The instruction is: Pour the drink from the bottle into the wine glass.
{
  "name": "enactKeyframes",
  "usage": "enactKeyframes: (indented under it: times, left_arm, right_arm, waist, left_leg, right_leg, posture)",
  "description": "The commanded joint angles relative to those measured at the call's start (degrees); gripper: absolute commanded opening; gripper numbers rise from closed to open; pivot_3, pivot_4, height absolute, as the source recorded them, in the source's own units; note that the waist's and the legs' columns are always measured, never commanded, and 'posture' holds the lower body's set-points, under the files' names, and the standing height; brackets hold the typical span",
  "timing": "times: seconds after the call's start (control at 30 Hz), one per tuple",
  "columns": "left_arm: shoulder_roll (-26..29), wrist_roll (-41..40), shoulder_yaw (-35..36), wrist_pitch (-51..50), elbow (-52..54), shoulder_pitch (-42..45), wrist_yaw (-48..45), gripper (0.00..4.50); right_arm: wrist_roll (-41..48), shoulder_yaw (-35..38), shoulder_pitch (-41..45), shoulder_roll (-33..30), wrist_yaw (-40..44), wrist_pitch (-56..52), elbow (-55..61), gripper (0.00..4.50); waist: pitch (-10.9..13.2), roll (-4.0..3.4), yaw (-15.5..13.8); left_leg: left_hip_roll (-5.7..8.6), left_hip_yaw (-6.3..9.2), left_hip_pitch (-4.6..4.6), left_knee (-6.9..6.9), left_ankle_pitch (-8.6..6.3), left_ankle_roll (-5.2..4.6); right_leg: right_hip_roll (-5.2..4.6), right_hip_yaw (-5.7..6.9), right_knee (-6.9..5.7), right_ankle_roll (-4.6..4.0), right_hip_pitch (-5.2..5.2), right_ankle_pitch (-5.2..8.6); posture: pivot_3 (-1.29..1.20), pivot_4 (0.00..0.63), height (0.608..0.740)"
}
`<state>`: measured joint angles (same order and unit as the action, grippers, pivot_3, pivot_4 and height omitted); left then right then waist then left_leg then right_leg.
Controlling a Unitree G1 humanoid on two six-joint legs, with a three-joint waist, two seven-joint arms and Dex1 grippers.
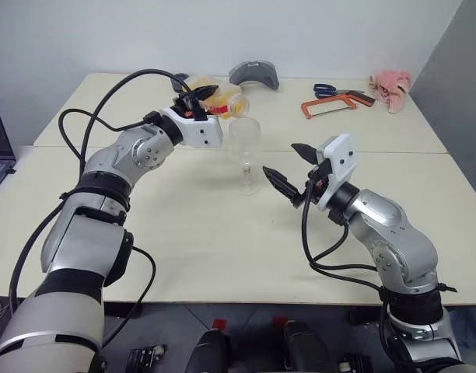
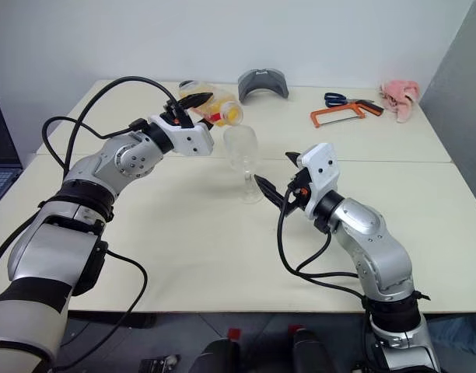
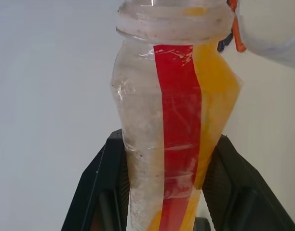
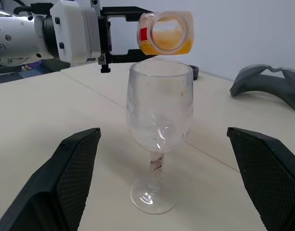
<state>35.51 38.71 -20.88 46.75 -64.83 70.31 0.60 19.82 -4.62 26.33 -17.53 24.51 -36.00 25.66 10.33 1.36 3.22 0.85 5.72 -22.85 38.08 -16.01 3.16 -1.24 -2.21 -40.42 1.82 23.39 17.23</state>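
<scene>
On the table [image 1: 183,256] the glass [image 1: 245,155] stood upright. The left gripper [image 1: 201,99] pinched the bottle [image 4: 166,32] tipped on its side above the rim, drink [image 3: 217,91] inside. The right gripper [image 1: 288,166] was spread wide beside the stem.

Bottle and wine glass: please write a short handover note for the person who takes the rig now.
Left gripper: shut on the bottle, tipped on its side, open mouth just above the wine glass rim.
Right gripper: open, beside the glass, not touching.
Wine glass: upright on the table, looks empty.
Done: cap off, bottle tilted over the glass.
Left: the drink is inside the bottle; tip further to pour.
</scene>
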Motion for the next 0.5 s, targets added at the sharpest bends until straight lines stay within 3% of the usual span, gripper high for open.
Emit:
enactKeyframes:
  times: [0.03, 0.5]
  left_arm:
    - [1.42, 1.09, -0.56, 0.75, 0.25, 3.05, 2.92, 1.67]
    - [2.99, 6.45, -4.65, 0.55, -1.46, 5.98, 10.25, 1.67]
  right_arm:
    - [0.58, 0.45, 0.28, -0.32, 0.51, 1.2, 2.54, 4.5]
    - [0.22, 0.02, 0.11, -0.39, 0.94, 1.43, 2.57, 4.5]
  waist:
    - [0.0, 0.0, 0.01]
    - [0.0, 0.0, 0.01]
  left_leg:
    - [0.0, -0.01, 0.0, 0.0, 0.0, 0.0]
    - [0.2, 0.03, -0.02, 0.02, 0.01, 0.01]
  right_leg:
    - [0.0, 0.0, -0.01, 0.0, 0.01, 0.0]
    - [-0.13, -0.05, -0.24, 0.0, 0.13, 0.0]
  posture:
    - [0.0, 0.15, 0.74]
    - [0.0, 0.15, 0.74]
